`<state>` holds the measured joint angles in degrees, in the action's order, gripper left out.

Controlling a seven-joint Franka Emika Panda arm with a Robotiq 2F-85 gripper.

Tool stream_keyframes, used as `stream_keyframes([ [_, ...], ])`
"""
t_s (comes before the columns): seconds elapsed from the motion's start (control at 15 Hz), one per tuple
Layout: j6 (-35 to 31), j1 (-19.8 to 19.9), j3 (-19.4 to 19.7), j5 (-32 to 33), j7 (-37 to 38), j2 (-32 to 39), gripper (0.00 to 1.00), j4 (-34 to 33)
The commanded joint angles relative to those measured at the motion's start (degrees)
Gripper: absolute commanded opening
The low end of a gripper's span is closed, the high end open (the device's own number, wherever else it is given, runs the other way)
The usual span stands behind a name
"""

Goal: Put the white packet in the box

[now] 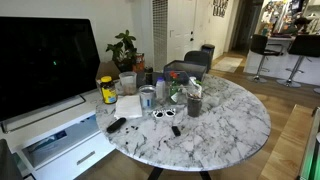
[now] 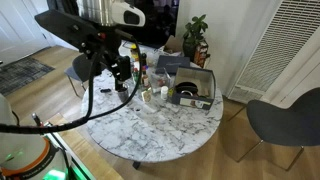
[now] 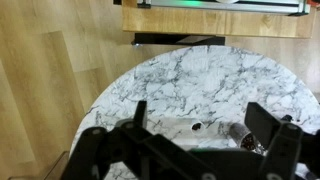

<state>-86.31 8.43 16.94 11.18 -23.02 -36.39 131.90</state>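
The white packet [image 1: 128,105] lies flat on the round marble table [image 1: 230,125], beside a yellow-lidded jar [image 1: 108,92]. In the wrist view a pale flat thing [image 3: 180,127] that may be the packet lies below, between my fingers. The low dark grey box [image 2: 192,88] stands on the far part of the table with things inside it; it also shows in an exterior view [image 1: 183,71]. My gripper [image 2: 122,82] hangs open and empty above the table's edge, apart from the box. The wrist view shows its two fingers spread wide [image 3: 200,115].
Jars and cups [image 1: 147,96] cluster mid-table, with a dark bottle [image 1: 194,100], sunglasses [image 1: 165,114] and a black remote [image 1: 117,125]. A metal tin [image 3: 246,135] lies near one finger. A white cabinet [image 1: 60,140] and a monitor [image 1: 45,60] stand beside the table.
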Motion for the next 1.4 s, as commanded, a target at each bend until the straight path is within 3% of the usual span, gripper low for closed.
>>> stream_keyframes([
  [0.0, 0.1, -0.3, 0.2, 0.1, 0.1, 0.0, 1.00, -0.1],
  [0.47, 0.1, -0.3, 0.2, 0.1, 0.1, 0.0, 1.00, -0.1],
  [0.8, -4.2, -2.1, -6.9, -3.5, 11.1, 0.1, 1.00, 3.8],
  [1.33, -17.4, -4.9, -16.2, -11.4, 29.1, 9.6, 1.00, 4.6],
])
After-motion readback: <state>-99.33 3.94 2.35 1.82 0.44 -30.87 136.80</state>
